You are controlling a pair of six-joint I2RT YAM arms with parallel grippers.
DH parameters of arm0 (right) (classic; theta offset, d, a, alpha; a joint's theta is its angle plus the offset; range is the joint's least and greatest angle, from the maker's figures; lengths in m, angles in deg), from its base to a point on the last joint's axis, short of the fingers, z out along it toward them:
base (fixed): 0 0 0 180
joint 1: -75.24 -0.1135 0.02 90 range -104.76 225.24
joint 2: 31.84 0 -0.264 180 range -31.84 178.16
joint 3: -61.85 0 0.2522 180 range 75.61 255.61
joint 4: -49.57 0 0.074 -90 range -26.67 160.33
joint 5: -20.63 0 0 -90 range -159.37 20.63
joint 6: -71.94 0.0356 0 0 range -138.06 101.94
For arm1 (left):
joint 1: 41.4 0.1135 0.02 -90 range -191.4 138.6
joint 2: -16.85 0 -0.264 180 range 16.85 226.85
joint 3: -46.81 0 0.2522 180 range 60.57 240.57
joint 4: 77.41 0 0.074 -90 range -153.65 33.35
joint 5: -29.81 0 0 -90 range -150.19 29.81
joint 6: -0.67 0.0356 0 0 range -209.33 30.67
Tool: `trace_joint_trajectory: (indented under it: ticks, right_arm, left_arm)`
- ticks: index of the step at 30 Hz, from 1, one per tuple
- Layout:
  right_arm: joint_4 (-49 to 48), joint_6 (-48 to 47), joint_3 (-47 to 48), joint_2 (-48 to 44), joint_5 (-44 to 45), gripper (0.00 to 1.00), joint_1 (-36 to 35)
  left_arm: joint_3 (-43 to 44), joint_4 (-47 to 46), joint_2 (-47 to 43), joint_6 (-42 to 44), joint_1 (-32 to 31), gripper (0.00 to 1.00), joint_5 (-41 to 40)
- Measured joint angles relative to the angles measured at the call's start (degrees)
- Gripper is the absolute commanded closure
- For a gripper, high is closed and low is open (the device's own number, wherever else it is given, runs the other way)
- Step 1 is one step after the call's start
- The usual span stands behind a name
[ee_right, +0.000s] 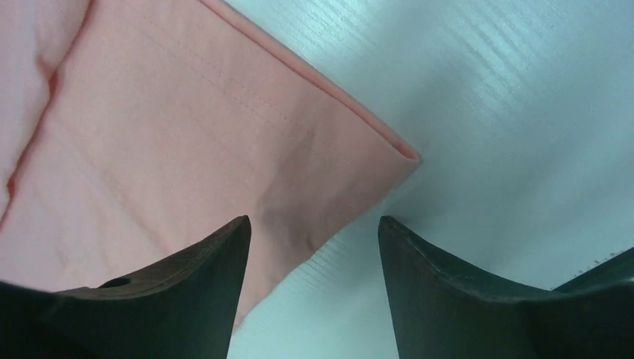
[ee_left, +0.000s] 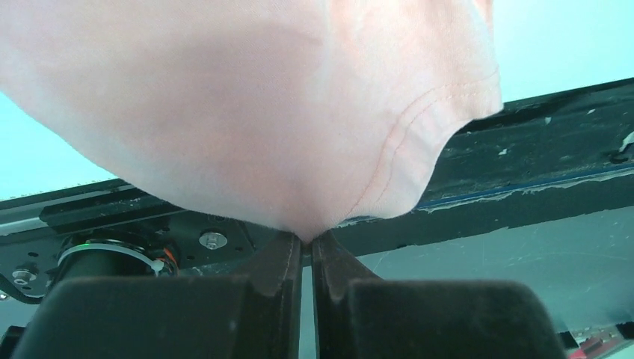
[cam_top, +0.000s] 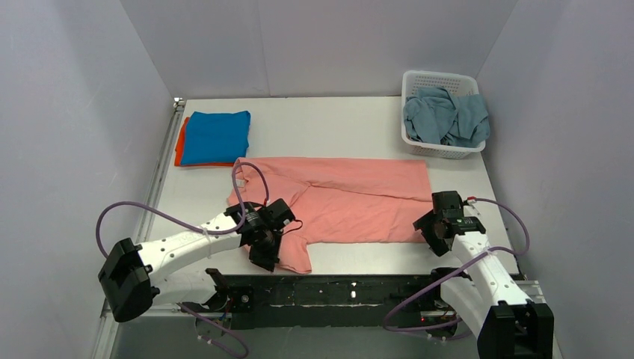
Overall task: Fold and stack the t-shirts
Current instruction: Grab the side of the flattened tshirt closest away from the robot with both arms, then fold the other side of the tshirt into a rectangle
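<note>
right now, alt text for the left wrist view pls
The left pincer is shut on a bunched fold of the salmon-pink t-shirt, whose cloth and stitched hem fill the upper frame. Behind it are a scuffed black rail and the pale table.

Mid surface (cam_top: 329, 123): spread t-shirt (cam_top: 351, 198). Behind it, far left: two folded t-shirts (cam_top: 217, 136), stacked. Far right: basket (cam_top: 441, 76), crumpled t-shirt (cam_top: 446, 118) inside. At spread t-shirt's near left corner: left gripper (cam_top: 267, 258). At near right corner: right gripper (cam_top: 432, 232).
</note>
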Motion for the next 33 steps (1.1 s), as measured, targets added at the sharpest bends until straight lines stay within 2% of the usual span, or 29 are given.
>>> trace_joint_trajectory:
  ticks: [4, 6, 9, 23, 33]
  right_arm:
    - [-3.3, 0.7, 0.2, 2.9, 1.0, 0.49, 0.1]
    - [-4.8, 1.0, 0.2, 4.0, 1.2, 0.68, 0.1]
    - [-6.3, 1.4, 0.1, 4.8, 1.1, 0.85, 0.1]
    - [-6.5, -3.6, 2.4, 8.5, -0.9, 0.96, 0.1]
    - [-3.9, -9.6, 12.0, 13.7, -2.8, 0.97, 0.1]
  left_arm:
    - [1.0, 0.8, -2.1, -0.5, 0.2, 1.0, -2.1]
    - [1.6, 1.0, -2.8, -0.7, 0.7, 1.0, -2.8]
    - [2.3, 1.1, -3.3, -0.9, 1.8, 1.0, -3.2]
    - [4.2, -2.3, -3.1, -3.5, 12.0, 1.0, -0.8]
    - [11.7, -2.0, 2.4, -1.9, 20.5, 1.0, 1.3]
